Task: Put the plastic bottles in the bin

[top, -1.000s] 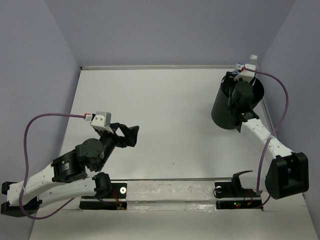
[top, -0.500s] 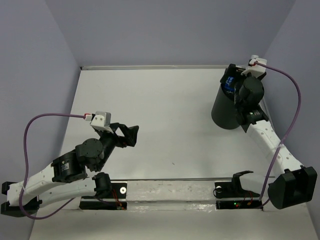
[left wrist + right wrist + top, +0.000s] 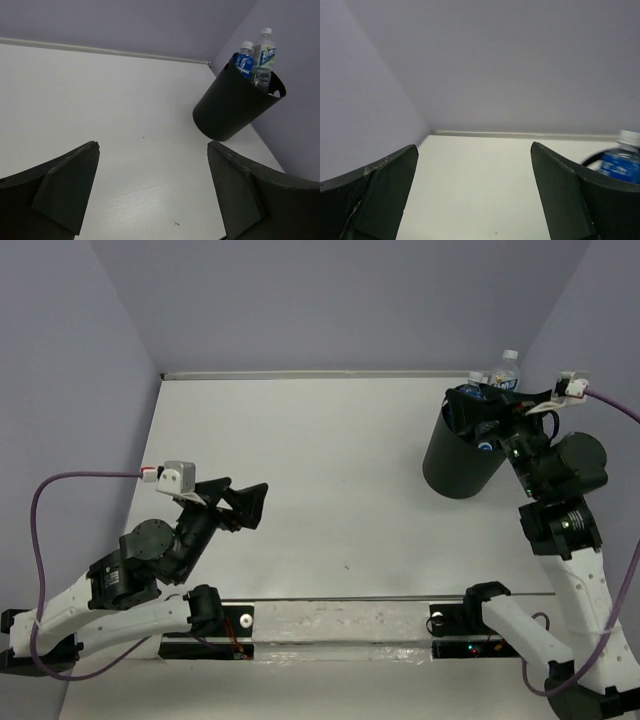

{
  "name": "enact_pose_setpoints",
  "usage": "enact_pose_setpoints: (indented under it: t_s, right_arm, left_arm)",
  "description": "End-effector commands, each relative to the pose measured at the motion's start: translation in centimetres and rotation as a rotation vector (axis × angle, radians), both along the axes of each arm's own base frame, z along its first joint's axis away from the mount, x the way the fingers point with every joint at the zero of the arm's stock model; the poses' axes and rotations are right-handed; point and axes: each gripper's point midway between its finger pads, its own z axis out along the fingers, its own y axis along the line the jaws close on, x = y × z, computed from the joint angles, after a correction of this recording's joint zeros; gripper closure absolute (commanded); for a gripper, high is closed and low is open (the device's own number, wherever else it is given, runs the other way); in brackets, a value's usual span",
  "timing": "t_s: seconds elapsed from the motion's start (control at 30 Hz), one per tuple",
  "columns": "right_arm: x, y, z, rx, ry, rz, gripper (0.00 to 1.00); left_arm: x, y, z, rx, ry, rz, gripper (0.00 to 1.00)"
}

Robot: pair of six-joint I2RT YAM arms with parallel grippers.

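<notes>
**Q:** Where are the plastic bottles in relation to the right gripper [image 3: 487, 412]?

**A:** Two can be seen, both upright inside the bin [image 3: 460, 460], with their necks above its rim. The blue-labelled bottle [image 3: 478, 380] and the clear bottle [image 3: 506, 368], which has a white cap, lie just beyond the gripper on its far side. In the right wrist view the blue-labelled bottle is outside the gap. It is beside the right-hand finger [image 3: 570, 200], which covers part of it.

**Q:** And the bin itself?

**A:** In the top view it is directly beneath the gripper, which overlaps the bin's mouth. How far the gripper is above the rim cannot be told.

**Q:** What is the state of that gripper?

**A:** Its jaws are spread wide with nothing between them. Only the table [image 3: 330, 440] and wall show through the gap.

**Q:** What of the left gripper [image 3: 240, 498]?

**A:** Its jaws are also spread wide and it holds nothing. It is held over the white table. From it the bin lies well apart, ahead and to its right, and both bottles show above the rim.

**Q:** And the surroundings?

**A:** Grey-violet walls [image 3: 340, 300] close the table in on three sides. The bin stands near the far right corner, close to the right-hand wall.
</notes>
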Motion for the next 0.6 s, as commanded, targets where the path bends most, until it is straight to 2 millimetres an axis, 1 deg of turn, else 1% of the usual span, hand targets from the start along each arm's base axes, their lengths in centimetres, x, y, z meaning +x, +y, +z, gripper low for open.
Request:
enact_pose_setpoints:
  t_s: [0.0, 0.03, 0.07, 0.1, 0.13, 0.17, 0.2, 0.23, 0.27, 0.3, 0.37, 0.4, 0.43, 0.5, 0.53, 0.57]
  right_arm:
    - [-10.2, 6.3, 4.4, -0.017, -0.134, 0.508, 0.00]
    - [-12.6, 7.3, 4.6, -0.039, -0.157, 0.618, 0.00]
    - [-15.0, 7.6, 5.1, -0.061, -0.201, 0.678, 0.00]
    - [-15.0, 7.6, 5.0, -0.055, -0.194, 0.681, 0.00]
    - [-16.9, 7.4, 5.5, -0.066, -0.237, 0.694, 0.00]
    - [-17.6, 7.2, 5.7, -0.067, -0.256, 0.690, 0.00]
    - [-19.0, 6.8, 6.0, -0.075, -0.297, 0.677, 0.00]
    - [-19.3, 6.4, 6.3, -0.072, -0.319, 0.651, 0.00]
    - [-19.7, 6.1, 6.4, -0.078, -0.338, 0.634, 0.00]
    - [-20.0, 5.8, 6.6, -0.078, -0.356, 0.614, 0.00]
    - [-21.5, 5.2, 7.3, -0.104, -0.411, 0.585, 0.00]
    - [-21.8, 4.9, 7.5, -0.110, -0.423, 0.565, 0.00]
    - [-21.6, 4.3, 7.7, -0.110, -0.427, 0.519, 0.00]
    - [-21.6, 3.6, 8.1, -0.097, -0.440, 0.469, 0.00]
    - [-21.5, 3.3, 8.3, -0.089, -0.445, 0.446, 0.00]
    - [-20.9, 2.9, 8.5, -0.074, -0.442, 0.411, 0.00]
  left_arm:
    - [-0.7, 1.0, 6.7, -0.149, -0.105, -0.034, 0.01]
    - [-1.1, 1.3, 8.5, -0.185, -0.135, -0.057, 0.01]
    - [-1.4, 1.8, 10.2, -0.230, -0.163, -0.066, 0.01]
    - [-1.6, 1.6, 10.3, -0.222, -0.172, -0.081, 0.01]
    - [-2.1, 2.0, 11.9, -0.262, -0.203, -0.107, 0.01]
    - [-2.3, 2.2, 12.6, -0.275, -0.220, -0.114, 0.01]
    - [-2.6, 2.6, 13.4, -0.288, -0.240, -0.118, 0.01]
    - [-2.9, 3.3, 14.4, -0.304, -0.261, -0.125, 0.01]
    - [-3.0, 4.0, 15.0, -0.294, -0.286, -0.117, 0.01]
    - [-3.3, 5.1, 16.0, -0.317, -0.302, -0.104, 0.01]
    - [-3.7, 6.7, 17.0, -0.347, -0.324, -0.092, 0.01]
    - [-3.9, 7.1, 17.4, -0.351, -0.338, -0.097, 0.01]
    - [-4.2, 7.6, 18.0, -0.358, -0.359, -0.102, 0.01]
    - [-4.3, 8.2, 18.0, -0.369, -0.365, -0.092, 0.01]
    - [-4.3, 8.4, 18.1, -0.379, -0.370, -0.090, 0.01]
    - [-4.3, 8.2, 18.1, -0.376, -0.377, -0.092, 0.01]
